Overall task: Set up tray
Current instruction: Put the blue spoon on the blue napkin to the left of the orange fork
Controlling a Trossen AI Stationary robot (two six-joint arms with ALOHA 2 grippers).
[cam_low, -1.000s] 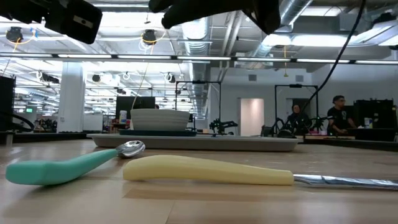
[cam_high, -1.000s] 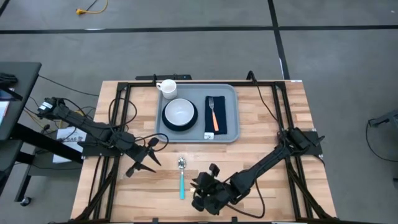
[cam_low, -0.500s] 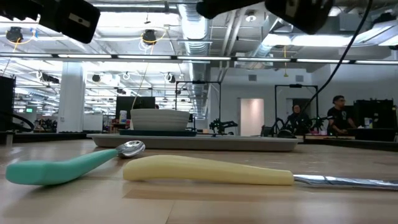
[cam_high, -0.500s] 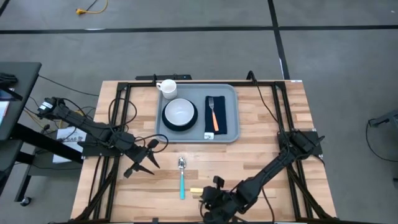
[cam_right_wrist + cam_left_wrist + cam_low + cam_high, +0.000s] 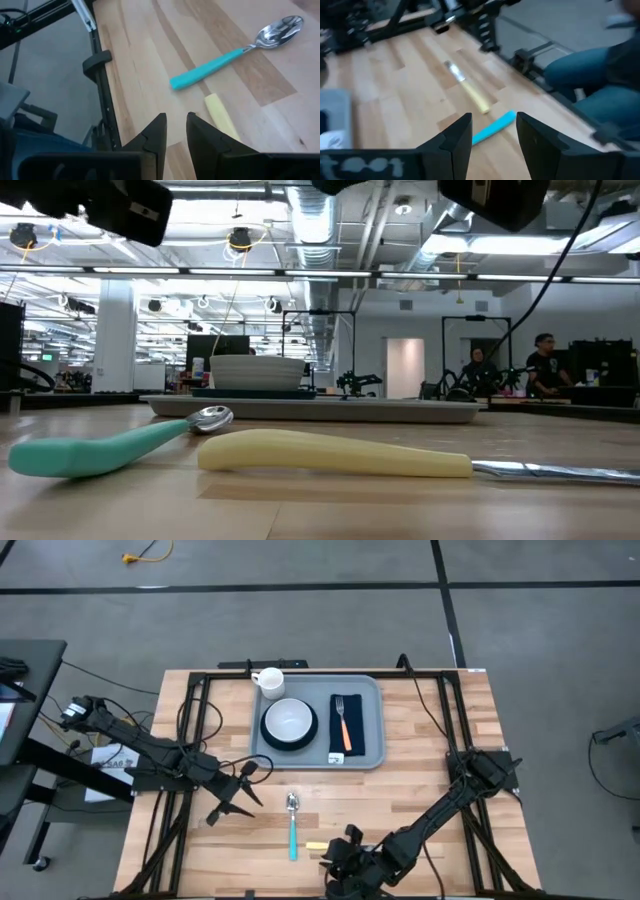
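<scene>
The tray [image 5: 372, 720] lies at the tabletop's [image 5: 430, 780] far middle, already holding bowl, mug and fork. Spoon [image 5: 292, 825] and knife [image 5: 317, 847] wait near the front edge. The right hand [image 5: 345, 862], fingers narrowly parted and holding nothing, hovers just beside the knife, whose blade it hides from above. The left hand [image 5: 238, 792], spread, hangs beside the spoon.

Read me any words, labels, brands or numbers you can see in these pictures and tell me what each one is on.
No text here can be read.
White sheet beside the table, under the left arm: carries dark print, too small to read.
Napkin: a small white label near its lower corner, too small to read.
Tray, bowl, mug, fork, teal-handled spoon and yellow-handled knife: no markings visible.
</scene>
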